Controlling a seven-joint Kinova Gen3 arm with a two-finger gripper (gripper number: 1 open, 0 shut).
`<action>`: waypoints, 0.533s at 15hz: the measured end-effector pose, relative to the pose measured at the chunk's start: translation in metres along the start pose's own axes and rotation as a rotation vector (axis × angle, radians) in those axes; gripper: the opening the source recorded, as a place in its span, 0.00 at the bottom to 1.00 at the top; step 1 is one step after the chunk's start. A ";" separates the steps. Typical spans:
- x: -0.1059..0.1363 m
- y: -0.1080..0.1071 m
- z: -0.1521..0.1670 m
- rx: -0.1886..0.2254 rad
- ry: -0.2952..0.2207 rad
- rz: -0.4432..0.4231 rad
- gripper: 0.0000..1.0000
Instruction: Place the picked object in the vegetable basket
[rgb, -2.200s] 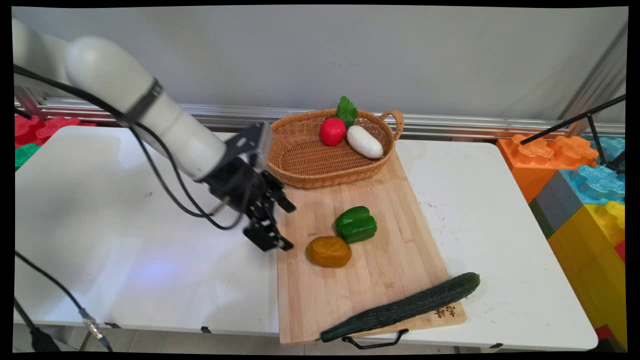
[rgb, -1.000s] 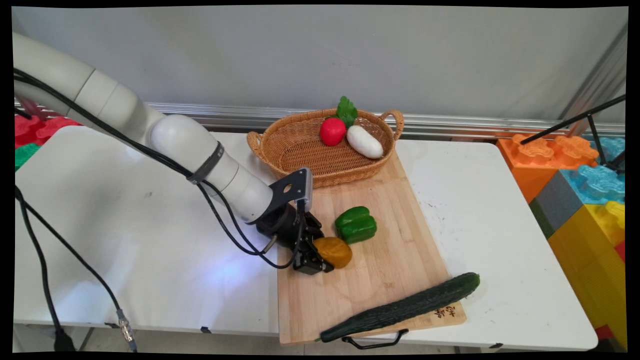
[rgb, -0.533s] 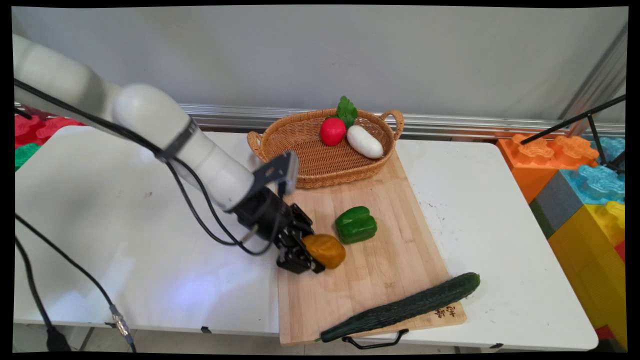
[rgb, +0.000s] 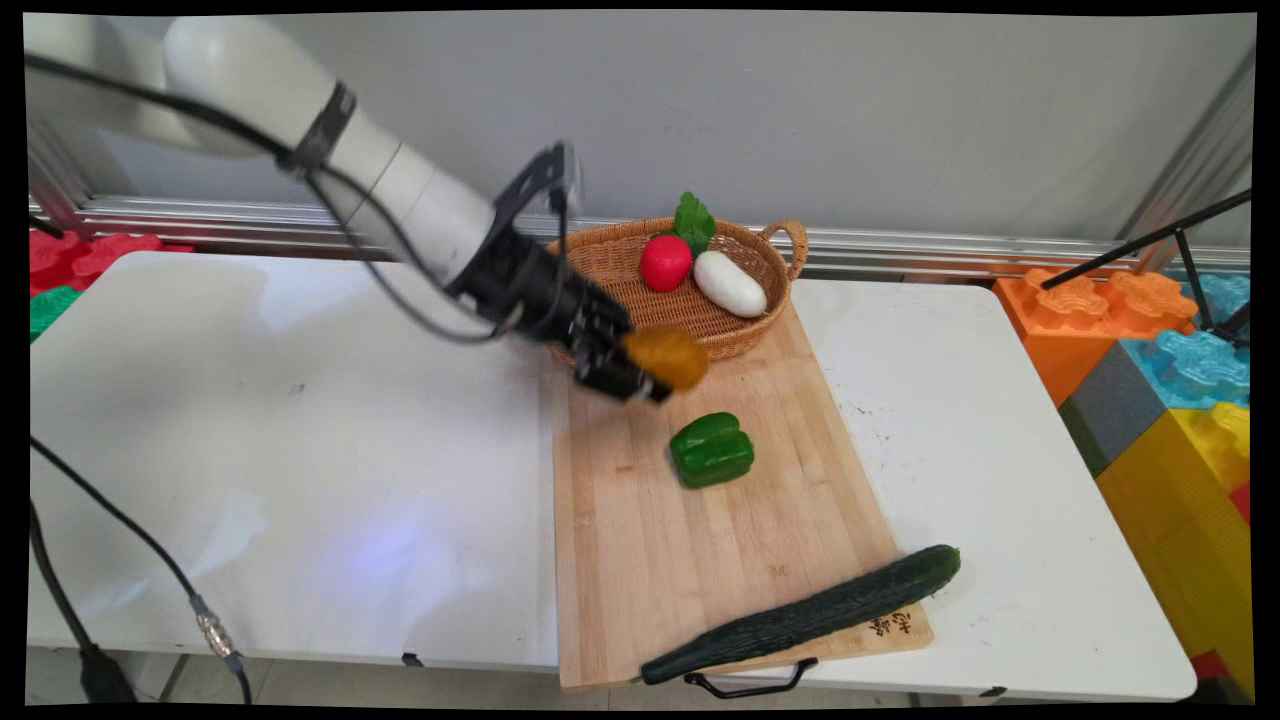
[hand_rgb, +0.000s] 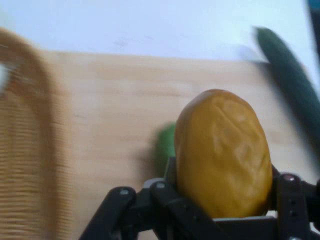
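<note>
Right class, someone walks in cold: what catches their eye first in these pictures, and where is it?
The gripper holds a brown potato in the air, just in front of the basket. That basket holds a red radish and a white one. On the board lie a green pepper and, across its near corner, a cucumber.

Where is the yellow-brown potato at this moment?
In the main view the potato is in the air, held in the pincer, just before the basket rim and above the green pepper.
</note>
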 end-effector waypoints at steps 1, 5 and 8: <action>0.008 -0.014 -0.002 0.044 0.009 -0.011 0.00; 0.025 -0.073 -0.007 0.211 0.025 -0.054 0.00; 0.024 -0.113 0.001 0.290 0.004 -0.095 0.00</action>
